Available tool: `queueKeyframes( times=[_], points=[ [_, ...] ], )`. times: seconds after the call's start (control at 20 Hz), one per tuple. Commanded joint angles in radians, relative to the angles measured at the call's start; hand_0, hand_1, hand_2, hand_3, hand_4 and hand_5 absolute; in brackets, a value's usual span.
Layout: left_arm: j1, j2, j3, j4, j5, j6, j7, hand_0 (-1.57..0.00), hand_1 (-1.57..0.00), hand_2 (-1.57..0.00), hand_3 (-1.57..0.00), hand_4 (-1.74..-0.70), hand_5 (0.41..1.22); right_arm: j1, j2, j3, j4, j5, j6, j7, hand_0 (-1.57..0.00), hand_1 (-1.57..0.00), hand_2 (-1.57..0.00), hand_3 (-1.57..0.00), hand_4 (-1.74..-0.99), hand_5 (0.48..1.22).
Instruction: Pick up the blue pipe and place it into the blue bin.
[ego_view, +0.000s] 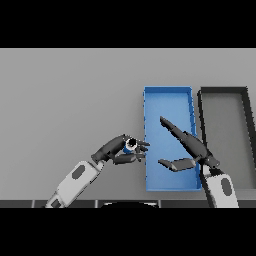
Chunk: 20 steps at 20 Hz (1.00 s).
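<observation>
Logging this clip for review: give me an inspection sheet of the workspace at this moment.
Surface: grey table.
Job's things: blue pipe held in the left hand, just left of the blue bin; bin holds nothing visible.
Clutter: dark grey bin right of the blue one.
Hands: left hand curled round the pipe; right hand open above the blue bin.
Cables: nothing seen.
Surroundings: dark band beyond the table's near edge.

A plain grey table (60, 100) filled the view. Two shallow rectangular bins lay directly on it toward the right side: a blue bin (167, 90), and just beside it on the right, a dark grey bin (223, 90), their long sides parallel.
</observation>
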Motion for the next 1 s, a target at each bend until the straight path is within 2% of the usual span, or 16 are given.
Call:
queueKeyframes(
  times=[0.0, 0.15, 0.25, 0.35, 0.45, 0.6, 0.75, 0.95],
  points=[
    [0.006, 0.003, -0.004, 0.01, -0.012, 0.001, -0.008, -1.57, -1.57, -1.57, -1.44, -1.73, 1.221, -0.023, -0.002, 0.018, -0.007, -0.014, 0.01, 0.032, 0.0, 0.0, 0.0, 0.0, -1.305, 0.522],
    [-0.007, 0.0, -0.003, 0.026, -0.023, -0.002, -0.01, -1.57, -1.57, -1.57, -1.44, -1.73, 1.221, -0.11, -0.008, 0.068, -0.036, -0.04, 0.021, 0.114, 0.0, 0.0, 0.0, 0.0, -1.295, 0.522],
    [-0.01, -0.002, -0.001, 0.026, -0.024, -0.001, -0.016, -1.57, -1.57, -1.57, -1.44, -1.73, 1.221, -0.167, -0.022, 0.085, -0.03, -0.067, 0.052, 0.141, 0.0, 0.0, 0.0, 0.0, -1.3, 0.529],
    [0.002, 0.009, 0.005, 0.022, -0.009, -0.015, -0.03, -1.57, -1.57, -1.57, -1.44, -1.73, 1.221, -0.233, -0.015, 0.115, -0.006, -0.05, 0.077, 0.154, 0.0, 0.0, 0.0, 0.0, -1.304, 0.532],
    [-0.008, 0.005, 0.004, 0.031, -0.004, -0.028, -0.022, -1.57, -1.57, -1.57, -1.44, -1.73, 1.221, -0.281, 0.007, 0.145, 0.011, -0.062, 0.092, 0.177, 0.0, 0.0, 0.0, 0.0, -1.282, 0.53],
    [-0.014, 0.008, 0.015, 0.032, 0.015, -0.049, -0.056, -1.57, -1.57, -1.57, -1.48, -1.73, 1.221, -0.34, 0.044, 0.178, 0.065, -0.053, 0.117, 0.195, 0.0, 0.0, 0.0, 0.0, -1.251, 0.535],
    [-0.026, -0.007, 0.014, 0.054, 0.018, -0.053, -0.033, -1.57, -1.57, -1.57, -1.51, -1.73, 1.221, -0.403, 0.09, 0.202, 0.127, -0.032, 0.114, 0.236, 0.0, 0.0, 0.0, 0.0, -1.226, 0.52],
    [-0.021, -0.002, 0.014, 0.054, 0.025, -0.066, -0.029, -1.57, -1.57, -1.57, -1.5, -1.73, 1.221, -0.451, 0.131, 0.218, 0.179, -0.029, 0.125, 0.248, 0.0, 0.0, -0.02, 0.0, -1.225, 0.511]
  ],
)
